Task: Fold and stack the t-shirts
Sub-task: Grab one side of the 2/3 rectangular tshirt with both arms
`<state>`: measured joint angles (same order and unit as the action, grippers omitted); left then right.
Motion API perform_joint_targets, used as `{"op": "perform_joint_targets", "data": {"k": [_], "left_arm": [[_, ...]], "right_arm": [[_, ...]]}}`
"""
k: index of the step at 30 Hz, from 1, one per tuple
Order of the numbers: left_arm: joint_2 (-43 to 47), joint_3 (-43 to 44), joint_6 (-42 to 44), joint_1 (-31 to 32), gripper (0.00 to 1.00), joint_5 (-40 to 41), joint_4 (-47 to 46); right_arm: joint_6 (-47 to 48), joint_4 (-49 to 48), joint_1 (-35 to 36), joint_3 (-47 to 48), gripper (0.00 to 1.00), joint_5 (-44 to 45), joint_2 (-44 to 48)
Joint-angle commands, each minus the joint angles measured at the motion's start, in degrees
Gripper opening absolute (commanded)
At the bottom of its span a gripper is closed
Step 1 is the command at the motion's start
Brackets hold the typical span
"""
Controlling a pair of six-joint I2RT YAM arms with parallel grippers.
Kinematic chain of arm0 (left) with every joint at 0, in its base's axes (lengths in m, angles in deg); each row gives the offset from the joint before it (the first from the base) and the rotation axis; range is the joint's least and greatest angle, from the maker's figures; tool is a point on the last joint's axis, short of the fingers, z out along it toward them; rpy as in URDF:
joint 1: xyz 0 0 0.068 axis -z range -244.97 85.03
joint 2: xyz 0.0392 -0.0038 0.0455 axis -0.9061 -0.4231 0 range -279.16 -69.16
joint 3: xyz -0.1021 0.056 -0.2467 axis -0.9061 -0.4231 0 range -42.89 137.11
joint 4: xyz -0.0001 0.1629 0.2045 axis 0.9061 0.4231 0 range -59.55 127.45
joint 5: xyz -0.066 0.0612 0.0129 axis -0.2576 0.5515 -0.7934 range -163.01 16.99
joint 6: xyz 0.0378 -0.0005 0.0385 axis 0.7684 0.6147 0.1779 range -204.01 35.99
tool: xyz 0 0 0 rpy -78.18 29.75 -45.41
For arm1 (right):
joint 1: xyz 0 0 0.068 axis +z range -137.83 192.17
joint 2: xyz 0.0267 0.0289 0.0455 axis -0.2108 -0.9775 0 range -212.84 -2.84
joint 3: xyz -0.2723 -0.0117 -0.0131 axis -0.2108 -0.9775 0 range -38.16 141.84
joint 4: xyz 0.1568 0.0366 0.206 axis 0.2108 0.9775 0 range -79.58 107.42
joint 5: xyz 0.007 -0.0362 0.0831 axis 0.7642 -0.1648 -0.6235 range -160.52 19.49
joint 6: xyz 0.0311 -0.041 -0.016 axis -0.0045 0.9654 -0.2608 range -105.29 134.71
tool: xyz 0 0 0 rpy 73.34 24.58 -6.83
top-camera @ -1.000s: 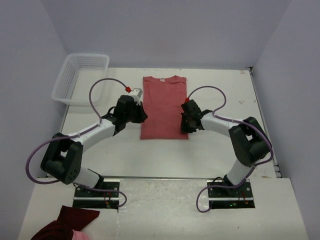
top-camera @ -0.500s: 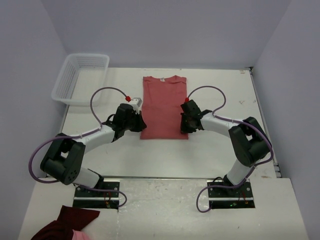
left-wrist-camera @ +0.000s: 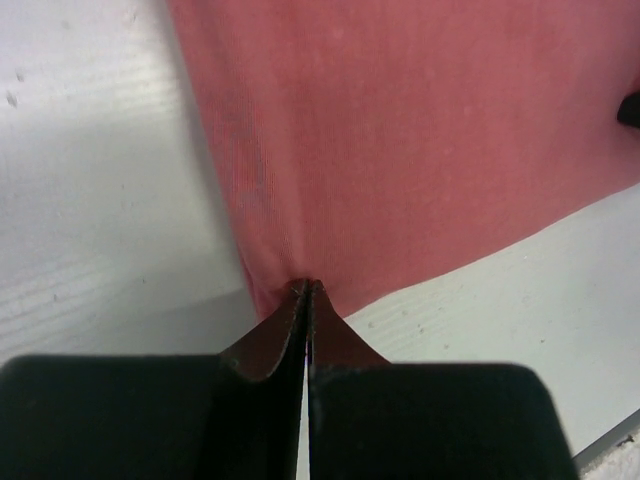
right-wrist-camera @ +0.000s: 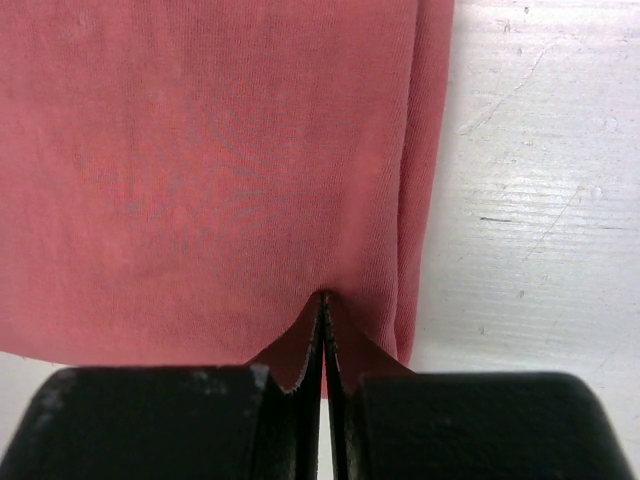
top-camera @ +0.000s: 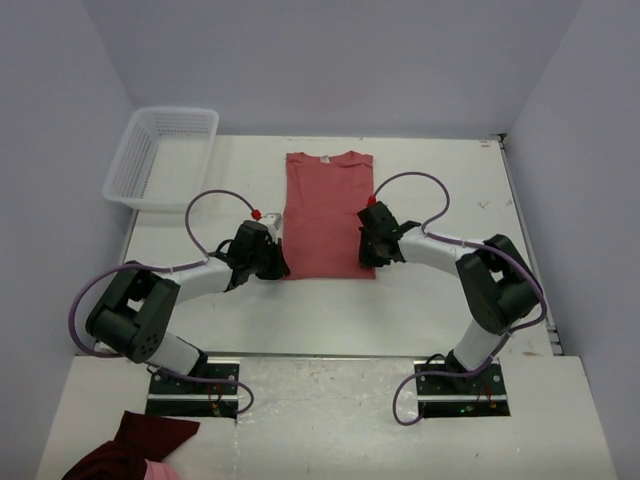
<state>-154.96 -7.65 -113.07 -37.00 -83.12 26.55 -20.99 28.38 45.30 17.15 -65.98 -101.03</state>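
Note:
A salmon-red t-shirt [top-camera: 325, 205] lies flat on the white table, folded into a long strip with its neck label at the far end. My left gripper [top-camera: 279, 267] is at the strip's near left corner, and in the left wrist view [left-wrist-camera: 307, 288] its jaws are shut with the tips down on the hem of the shirt [left-wrist-camera: 400, 140]. My right gripper [top-camera: 368, 254] is at the near right corner. In the right wrist view [right-wrist-camera: 322, 297] it is also shut, with the tips pressing on the shirt [right-wrist-camera: 200, 150] just inside its folded right edge.
A white mesh basket [top-camera: 160, 155] stands at the far left of the table [top-camera: 440, 290]. A dark maroon cloth bundle with a pink patch [top-camera: 135, 450] lies off the near left corner, by the left arm's base.
My left gripper has slid nearer along the shirt's left edge, down to the near left corner. The right gripper has stayed at the near right corner.

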Motion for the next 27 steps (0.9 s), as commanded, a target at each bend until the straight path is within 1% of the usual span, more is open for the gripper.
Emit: {"op": "perform_joint_targets", "data": {"k": [1,7,9,10,18,27], "left_arm": [[0.7,-2.6,-2.6,0.5,0.0,0.7,-0.1],[4.1,-5.2,-4.5,1.2,0.0,2.0,3.6],[5.9,-6.4,-5.0,1.5,0.0,1.9,3.8],[6.6,-6.9,-5.3,1.6,0.0,2.0,5.8],[15.1,-11.4,-7.5,3.3,0.0,2.5,10.1],[25.0,-16.0,-10.1,4.5,0.0,2.4,15.0]], "right_arm": [[-2.0,3.1,1.9,-1.9,0.0,1.2,-2.0],[-4.4,3.9,3.9,-4.0,0.0,2.6,-0.5],[-5.4,4.0,4.5,-5.4,0.0,3.1,0.7],[-6.0,4.1,4.7,-5.9,0.0,3.2,1.2],[-11.0,4.6,7.5,-11.7,0.0,3.9,6.8],[-16.7,7.1,14.2,-16.6,0.0,5.2,12.8]]}}
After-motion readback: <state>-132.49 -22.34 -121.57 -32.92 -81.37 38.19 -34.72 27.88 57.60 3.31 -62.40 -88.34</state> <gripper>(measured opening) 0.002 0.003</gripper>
